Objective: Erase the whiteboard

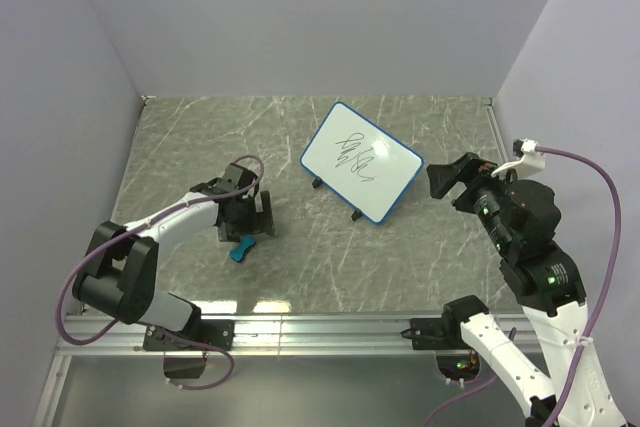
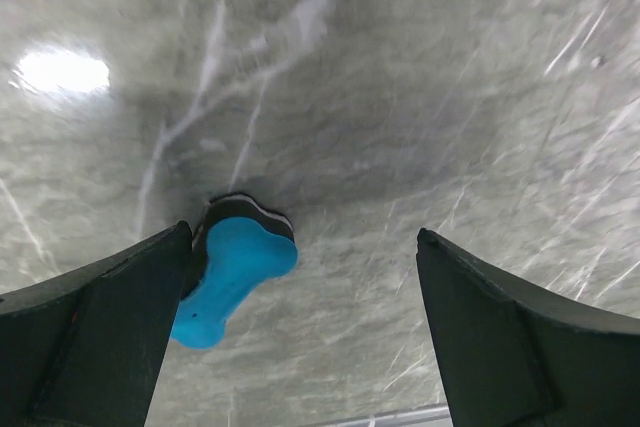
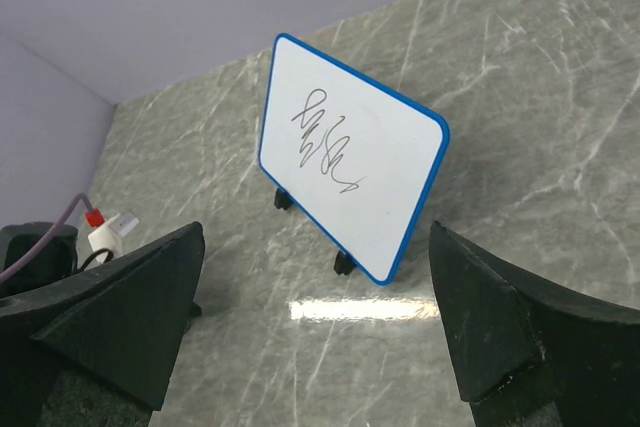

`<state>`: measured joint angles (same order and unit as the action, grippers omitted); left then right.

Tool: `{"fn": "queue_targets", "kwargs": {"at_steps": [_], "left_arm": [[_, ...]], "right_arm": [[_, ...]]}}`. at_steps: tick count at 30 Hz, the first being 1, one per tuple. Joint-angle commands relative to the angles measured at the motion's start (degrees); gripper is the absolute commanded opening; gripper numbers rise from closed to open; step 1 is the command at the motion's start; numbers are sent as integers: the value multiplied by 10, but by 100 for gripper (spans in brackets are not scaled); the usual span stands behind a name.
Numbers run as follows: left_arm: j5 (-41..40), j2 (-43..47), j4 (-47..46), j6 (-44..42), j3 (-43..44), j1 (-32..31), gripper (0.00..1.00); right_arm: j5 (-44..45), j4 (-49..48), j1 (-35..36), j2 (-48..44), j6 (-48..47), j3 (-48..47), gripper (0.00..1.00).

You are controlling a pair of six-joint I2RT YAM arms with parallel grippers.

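Whiteboard (image 1: 362, 160) stands tilted on its black feet (image 1: 356, 215) toward the rear centre of the table (image 1: 420, 257), with a black scribble (image 1: 356, 157) on its face. Right gripper (image 1: 445, 175) is near its right edge, not touching, jaws spread wide and empty. Blue eraser (image 1: 241, 248) lies well apart to the left. Left gripper (image 1: 250, 219) is above it, jaws spread wide, one finger just beside the eraser.

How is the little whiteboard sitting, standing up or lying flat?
Standing, tilted back. The whiteboard rests on two small black feet at its lower edge, which hold its scribbled face up off the table.
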<state>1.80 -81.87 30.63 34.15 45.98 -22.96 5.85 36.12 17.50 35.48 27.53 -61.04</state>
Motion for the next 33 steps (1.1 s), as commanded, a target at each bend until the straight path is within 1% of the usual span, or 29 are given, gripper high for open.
{"fn": "queue_targets", "kwargs": {"at_steps": [1, 3, 4, 6, 9, 11, 13, 15, 16, 18, 19, 21, 23, 24, 25, 26, 27, 28, 29, 30, 32, 33], "left_arm": [[-16, -11, 21, 15, 13, -11, 99], [-16, -15, 34, 30, 16, -18, 98], [-34, -13, 43, 36, 15, -21, 98], [-33, -11, 51, 53, 10, -24, 95], [-38, -13, 72, 71, 9, -27, 88], [-43, -23, 87, 77, 11, -29, 80], [-44, -30, 92, 81, 12, -33, 79], [-49, -32, 103, 93, 13, -42, 75], [-56, -30, 108, 98, 14, -50, 69], [-71, -29, 119, 110, 16, -57, 62], [-74, -29, 122, 114, 17, -60, 56], [-81, -36, 123, 118, 16, -61, 52], [-90, -42, 123, 122, 15, -63, 40], [-91, -48, 123, 123, 15, -64, 33], [-91, -50, 123, 123, 16, -65, 18], [-92, -51, 122, 125, 14, -66, 11], [-92, -51, 122, 127, 14, -66, 4], [-90, -48, 119, 128, 14, -67, 0], [-87, -47, 117, 128, 15, -67, 0], [-85, -42, 116, 130, 17, -69, 0], [-76, -37, 116, 130, 35, -72, 0], [-68, -32, 117, 130, 45, -74, 0]], "right_arm": [[28, 9, 3, -5, -17, 0, 100], [35, 19, 4, -4, -20, -2, 100], [37, 22, 3, -3, -21, -3, 100], [50, 30, 3, -4, -22, -5, 100], [60, 36, 3, -10, -27, -1, 100], [62, 37, 3, -16, -27, 3, 100], [64, 37, 3, -18, -25, 8, 100], [64, 39, 3, -18, -24, 12, 100], [65, 39, 3, -18, -24, 13, 100], [68, 39, 3, -17, -24, 15, 100], [67, 39, 3, -16, -24, 15, 100], [64, 33, 3, -10, -27, 15, 100], [50, 27, 3, -2, -35, 5, 100], [37, 24, 3, 17, -49, -6, 100], [3, 26, 3, 32, -55, -21, 100], [-15, 32, 3, 49, -69, -60, 98], [-33, 35, 2, 91, -73, -82, 96], [-54, 37, 2, 113, -77, -102, 94], [-96, 37, 1, 135, -88, -142, 94], [-121, 34, 1, 183, -93, -158, 94], [-180, 32, -1, 233, -106, -205, 94], [-193, 33, -3, 287, -110, -222, 95]]}}
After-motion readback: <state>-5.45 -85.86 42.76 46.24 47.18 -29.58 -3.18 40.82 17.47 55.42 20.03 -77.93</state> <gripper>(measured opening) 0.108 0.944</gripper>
